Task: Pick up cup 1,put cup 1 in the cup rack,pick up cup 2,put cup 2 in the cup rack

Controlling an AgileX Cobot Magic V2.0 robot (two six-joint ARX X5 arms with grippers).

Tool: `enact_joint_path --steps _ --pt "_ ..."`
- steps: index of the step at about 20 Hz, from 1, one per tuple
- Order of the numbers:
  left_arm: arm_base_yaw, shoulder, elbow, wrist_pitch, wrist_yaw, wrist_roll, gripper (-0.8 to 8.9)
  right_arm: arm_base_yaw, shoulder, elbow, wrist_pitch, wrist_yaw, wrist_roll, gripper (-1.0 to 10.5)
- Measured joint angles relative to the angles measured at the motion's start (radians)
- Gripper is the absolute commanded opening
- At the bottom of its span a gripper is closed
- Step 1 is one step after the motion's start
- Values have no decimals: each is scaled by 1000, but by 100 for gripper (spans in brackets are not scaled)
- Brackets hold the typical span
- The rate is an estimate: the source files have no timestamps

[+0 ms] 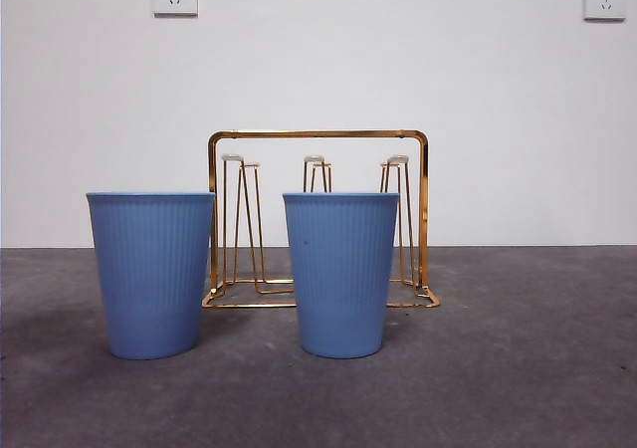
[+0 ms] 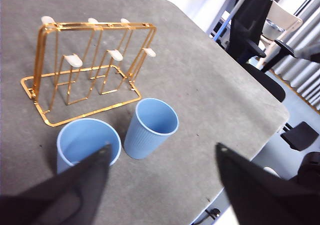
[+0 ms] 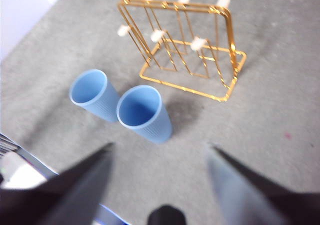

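Two blue ribbed cups stand upright, mouths up, on a grey desk (image 1: 537, 368): the left cup (image 1: 151, 274) and the right cup (image 1: 340, 274), side by side and apart, neither on the rack. Behind them, toward the white wall, stands the gold wire cup rack (image 1: 318, 135), upright on its flat base, its long axis running parallel to the row of cups and its white-tipped prongs (image 1: 315, 159) rising steeply. The rack's prongs are all bare. The front view shows open desk to the right of the cups and before them. The left wrist view shows a rounded desk corner past the cups, with office chairs (image 2: 255, 30) beyond. The left gripper (image 2: 162, 155) hangs above the cups, jaws wide apart, holding nothing. The right gripper (image 3: 160, 147) likewise hangs above, jaws spread and empty.
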Motion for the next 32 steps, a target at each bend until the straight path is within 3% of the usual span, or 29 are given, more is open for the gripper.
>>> enact_joint_path --steps 7,12,21,25,30,32 --pt "-44 24 0 58 41 -27 634 14 85 1 26 -55 32 568" --pt "-73 53 1 95 64 -55 633 130 238 2 114 -53 67 567" --pt "-77 79 1 130 131 -84 627 419 647 2 312 267 190 563" --pt "-84 86 1 159 138 -102 627 497 756 2 370 362 224 556" --pt "-101 110 1 159 138 -109 627 529 829 3 396 418 238 347" --pt "-108 119 1 159 138 -109 627 529 844 3 402 422 242 175"
